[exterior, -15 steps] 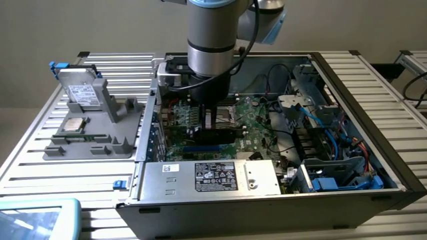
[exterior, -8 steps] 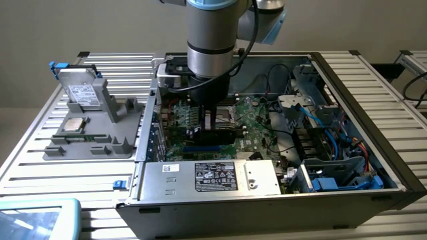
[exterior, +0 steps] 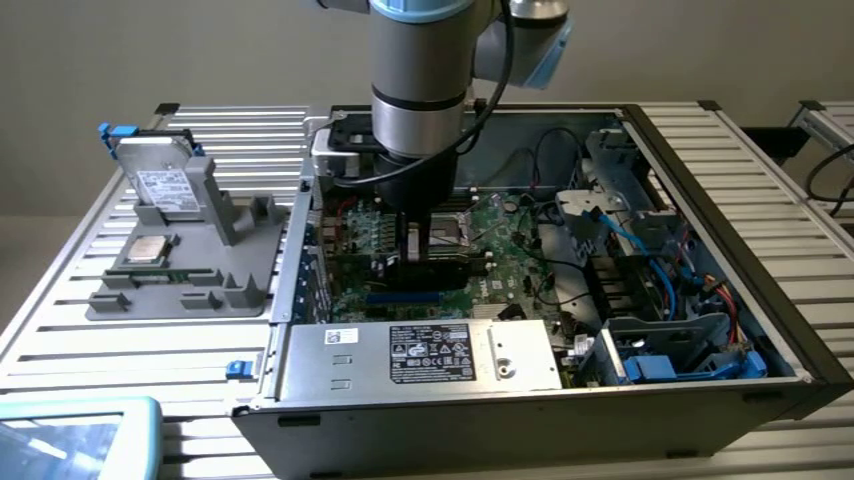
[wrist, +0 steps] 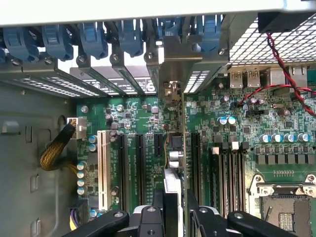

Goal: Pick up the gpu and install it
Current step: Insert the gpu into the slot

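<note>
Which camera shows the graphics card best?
The wrist view: the gpu stands edge-on, gripped in the claw, above the motherboard slots, its silver bracket at the far end. The exterior view shows it as a dark shape under the arm.

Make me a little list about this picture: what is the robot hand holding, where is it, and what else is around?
place: inside an open case
gripper: shut on the gpu
gpu: on edge, over the slots of the motherboard, bracket end toward the case's back openings
pushed into a slot: cannot tell
outside the case: grey tray holding a drive, on the exterior view's left
</note>
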You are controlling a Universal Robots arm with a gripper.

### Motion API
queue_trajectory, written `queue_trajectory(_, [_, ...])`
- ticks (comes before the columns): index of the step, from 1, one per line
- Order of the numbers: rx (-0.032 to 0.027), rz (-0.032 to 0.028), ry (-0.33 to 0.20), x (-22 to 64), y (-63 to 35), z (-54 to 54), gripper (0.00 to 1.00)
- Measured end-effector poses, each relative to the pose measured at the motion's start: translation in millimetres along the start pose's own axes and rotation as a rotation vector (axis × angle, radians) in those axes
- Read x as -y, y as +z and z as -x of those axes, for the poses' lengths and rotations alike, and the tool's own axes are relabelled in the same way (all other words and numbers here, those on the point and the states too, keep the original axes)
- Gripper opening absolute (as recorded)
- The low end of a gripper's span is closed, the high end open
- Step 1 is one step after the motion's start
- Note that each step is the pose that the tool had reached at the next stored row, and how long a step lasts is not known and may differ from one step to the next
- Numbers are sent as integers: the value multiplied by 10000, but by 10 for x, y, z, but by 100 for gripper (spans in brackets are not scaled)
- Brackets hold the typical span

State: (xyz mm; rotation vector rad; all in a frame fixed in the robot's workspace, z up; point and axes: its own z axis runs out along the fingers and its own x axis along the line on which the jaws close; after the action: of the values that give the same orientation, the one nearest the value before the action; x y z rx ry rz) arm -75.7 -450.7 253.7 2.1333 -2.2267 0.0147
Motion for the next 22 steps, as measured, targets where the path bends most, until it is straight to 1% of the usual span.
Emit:
queue_trajectory(7, [-4,-1,-2,-5,8,34,28])
queue_trajectory(22, [-11,2,-11,-11,45,37,28])
